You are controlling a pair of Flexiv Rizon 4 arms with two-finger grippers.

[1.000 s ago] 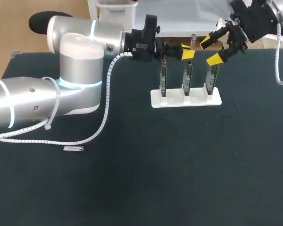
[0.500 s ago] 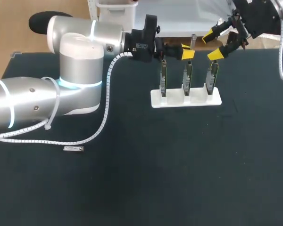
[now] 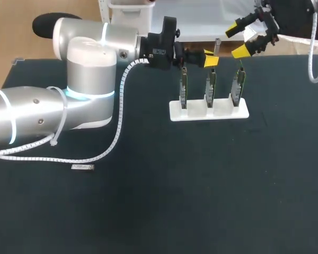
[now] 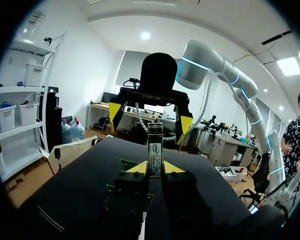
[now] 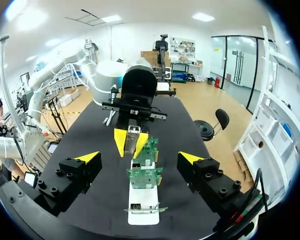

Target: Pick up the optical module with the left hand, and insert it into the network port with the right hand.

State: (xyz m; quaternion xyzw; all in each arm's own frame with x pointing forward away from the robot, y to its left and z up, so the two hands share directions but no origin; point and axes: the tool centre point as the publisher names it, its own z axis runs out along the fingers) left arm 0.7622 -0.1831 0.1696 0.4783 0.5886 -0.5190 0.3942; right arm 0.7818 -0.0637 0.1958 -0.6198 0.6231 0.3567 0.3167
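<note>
My left gripper (image 3: 210, 59) hangs above the row of cards, shut on the optical module (image 3: 217, 46), a slim metal bar standing upright between its yellow tips. In the left wrist view the module (image 4: 155, 149) is pinched between the left gripper's (image 4: 156, 168) tips, its labelled face showing. My right gripper (image 3: 247, 37) is open at the far right, above and behind the right-hand card. In the right wrist view the right gripper's (image 5: 140, 158) jaws stand wide apart and empty, facing the module (image 5: 132, 134) and the green network cards (image 5: 145, 169) below it.
Three green cards stand upright in a white stand (image 3: 209, 112) on the black table. A second small module (image 3: 82, 167) lies flat near the table's left front. A white cable from my left arm loops over the cloth (image 3: 112, 143).
My right gripper has risen and drawn back from the right-hand card toward the far right, staying open. The left gripper and the module have not moved.
</note>
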